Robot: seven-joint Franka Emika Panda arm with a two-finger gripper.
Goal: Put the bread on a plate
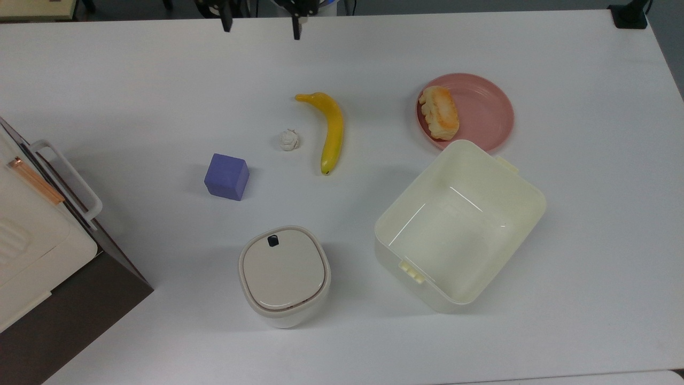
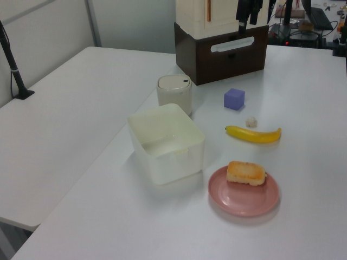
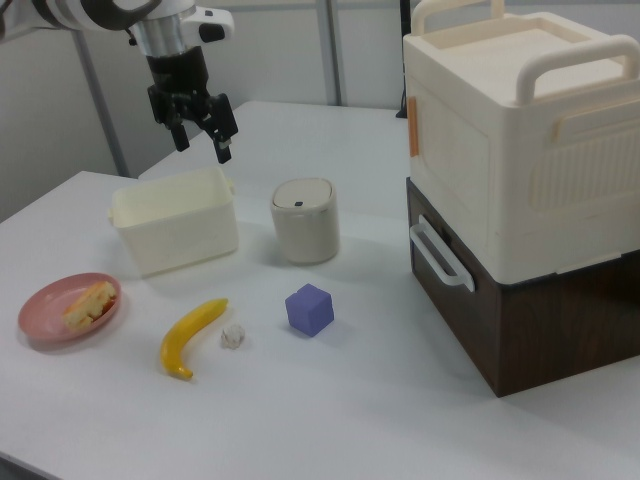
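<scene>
The bread, a small loaf with an orange-brown top, lies on the left part of the pink plate at the top view's upper right. The left view has the bread on the plate near the front; the right view has the bread and plate at the left. My gripper hangs open and empty at the top view's upper edge, far left of the plate. It appears high over the table as gripper and gripper.
A yellow banana, a small white lumpy ball and a purple cube lie mid-table. An empty cream tub sits just below the plate. A lidded canister and a cream-and-brown box stack stand at the top view's left.
</scene>
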